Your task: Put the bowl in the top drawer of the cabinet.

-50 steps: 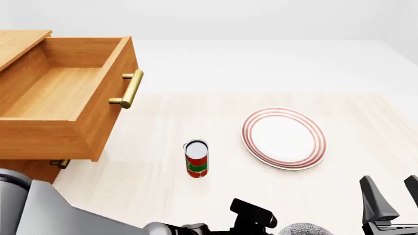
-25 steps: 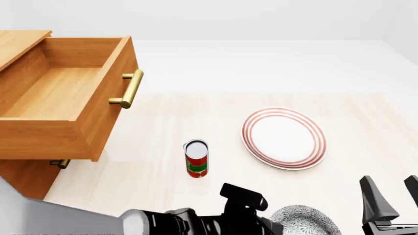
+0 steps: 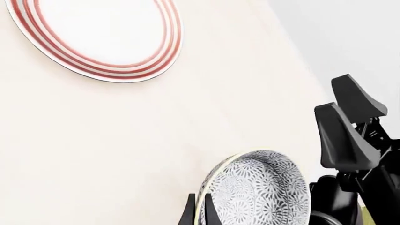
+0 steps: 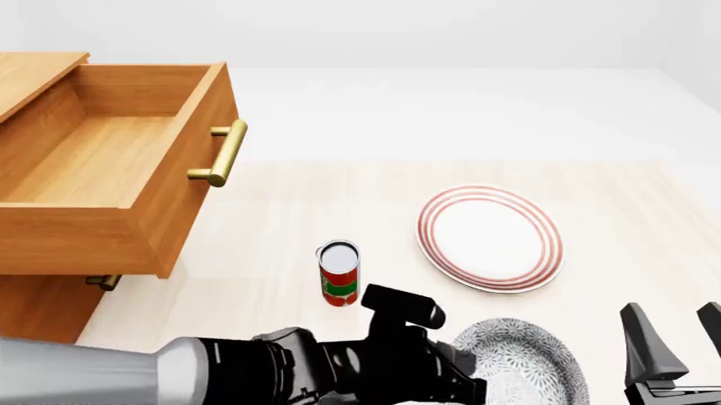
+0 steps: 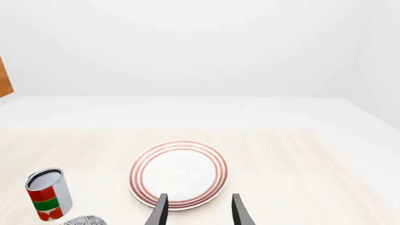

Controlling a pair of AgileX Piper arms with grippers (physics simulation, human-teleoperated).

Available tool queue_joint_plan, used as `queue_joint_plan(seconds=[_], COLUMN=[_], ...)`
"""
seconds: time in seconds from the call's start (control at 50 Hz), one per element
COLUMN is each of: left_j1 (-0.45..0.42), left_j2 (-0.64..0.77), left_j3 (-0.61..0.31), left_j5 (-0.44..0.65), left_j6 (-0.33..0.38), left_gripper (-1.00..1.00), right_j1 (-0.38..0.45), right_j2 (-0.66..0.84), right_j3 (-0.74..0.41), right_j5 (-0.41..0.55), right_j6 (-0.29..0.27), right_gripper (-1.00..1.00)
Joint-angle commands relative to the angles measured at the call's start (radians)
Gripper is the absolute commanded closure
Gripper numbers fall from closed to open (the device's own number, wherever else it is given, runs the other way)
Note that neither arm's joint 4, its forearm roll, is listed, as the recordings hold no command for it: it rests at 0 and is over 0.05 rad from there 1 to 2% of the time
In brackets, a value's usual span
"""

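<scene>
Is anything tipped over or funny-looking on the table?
Only the bowl: the left tool pinches its rim, so it hangs tilted on edge. The can stands upright and the plate lies flat.

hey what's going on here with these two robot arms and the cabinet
The left hand has the bowl pinched by its rim at the near edge of the table, tilted up on edge. The top drawer of the cabinet stands open with nothing in it, so the bowl has not gone in yet. The right hand is open, holding nothing. A can and a plate sit on the table untouched.
</scene>
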Motion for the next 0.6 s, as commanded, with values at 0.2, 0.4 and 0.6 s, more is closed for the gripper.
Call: queue_joint_plan(seconds=[0.2, 0.4, 0.6], left_j1=[0.039, 0.058, 0.072], left_j2=[-0.101, -0.141, -0.175], left_j3=[-0.022, -0.027, -0.044], left_j5=[0.073, 0.104, 0.144], left_j6=[0.018, 0.031, 0.035], left_gripper=[1.0, 1.0, 1.0], right_j1=[0.0, 0.0, 0.0], right_j2=[0.0, 0.0, 0.0], right_j3=[0.0, 0.0, 0.0], right_j5=[0.0, 0.0, 0.0], right_j6=[0.0, 0.0, 0.0], right_gripper=[-1.0, -1.0, -1.0])
